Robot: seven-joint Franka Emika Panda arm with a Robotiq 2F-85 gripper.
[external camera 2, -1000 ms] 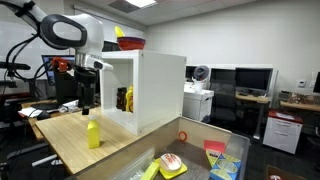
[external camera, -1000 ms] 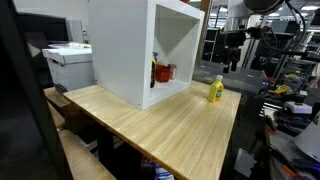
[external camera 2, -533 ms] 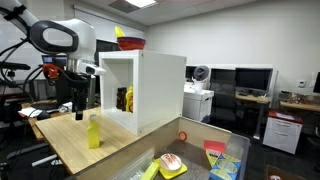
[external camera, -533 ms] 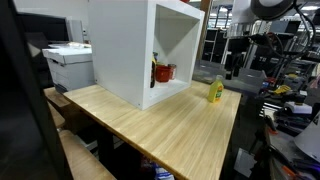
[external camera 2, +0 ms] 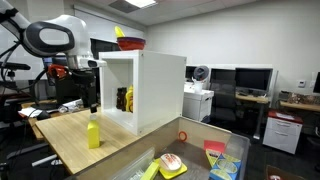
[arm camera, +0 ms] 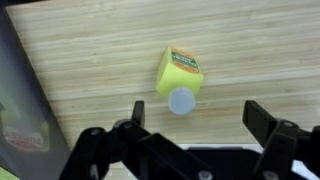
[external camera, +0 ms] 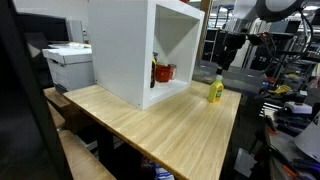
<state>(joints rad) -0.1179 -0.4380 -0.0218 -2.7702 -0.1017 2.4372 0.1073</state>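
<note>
A yellow bottle (external camera: 215,90) with a pale cap stands upright on the wooden table (external camera: 160,125), close to the open front of a white cube shelf (external camera: 150,45). In an exterior view the same bottle (external camera 2: 93,132) stands near the table's corner. My gripper (external camera: 224,64) hangs in the air above and a little behind it. In the wrist view I look straight down on the bottle (arm camera: 179,78), whose cap lies just beyond the gap between the fingers. The gripper (arm camera: 196,113) is open with nothing between its fingers.
Inside the shelf stand a red mug (external camera: 163,72) and some bottles. A red and yellow bowl stack (external camera 2: 129,41) sits on top of the shelf (external camera 2: 150,85). A storage box (external camera: 66,62) stands beside the table, and a bin of toys (external camera 2: 195,160) sits in the foreground.
The arm has barely moved, mostly just turning the gripper a little. The bottle has not moved and the fingers have stayed apart.
</note>
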